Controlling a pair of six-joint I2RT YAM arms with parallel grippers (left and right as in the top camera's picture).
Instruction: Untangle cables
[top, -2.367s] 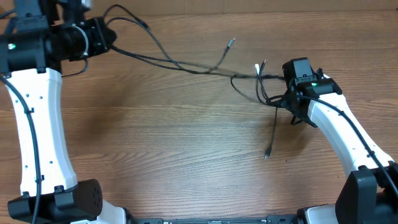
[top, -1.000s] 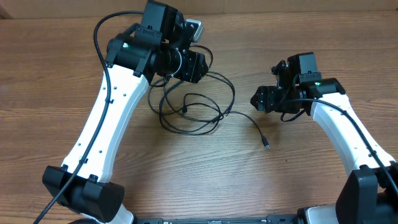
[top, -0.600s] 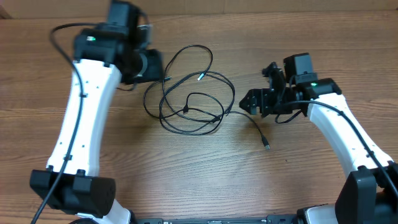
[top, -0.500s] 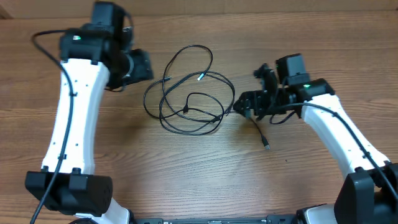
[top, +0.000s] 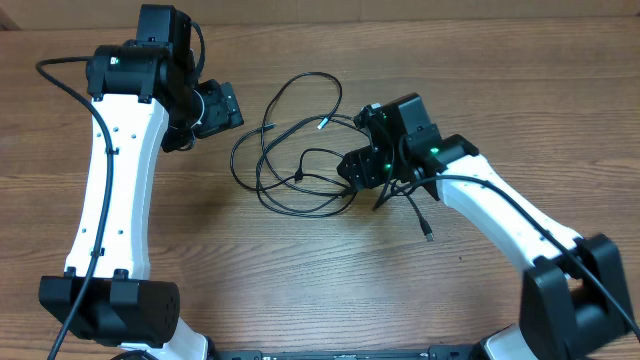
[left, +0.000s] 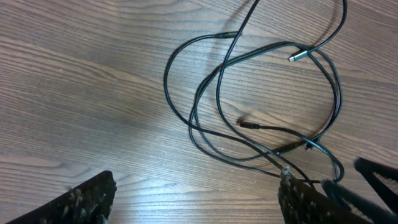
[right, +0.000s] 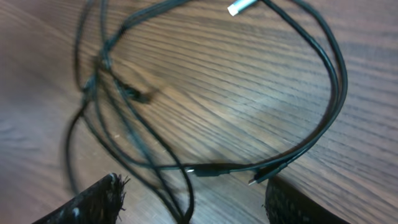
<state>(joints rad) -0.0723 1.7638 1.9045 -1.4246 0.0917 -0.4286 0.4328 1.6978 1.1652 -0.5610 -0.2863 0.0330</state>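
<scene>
**Right gripper brought to the cable loops**
The right gripper (top: 356, 168) has been moved left to the right edge of the cables (top: 305, 152), which lie in loose, overlapping loops at mid-table. The left gripper (top: 224, 106) has been withdrawn to the left. Both sets of jaws are spread wide and empty, so a fresh grasp is indicated.

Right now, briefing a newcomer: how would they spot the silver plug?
On the wooden table, find the black cables looped near its middle. In the loops' upper right, seen from overhead, lies the silver plug: its tip is bright, while the other end inside is dark.
</scene>
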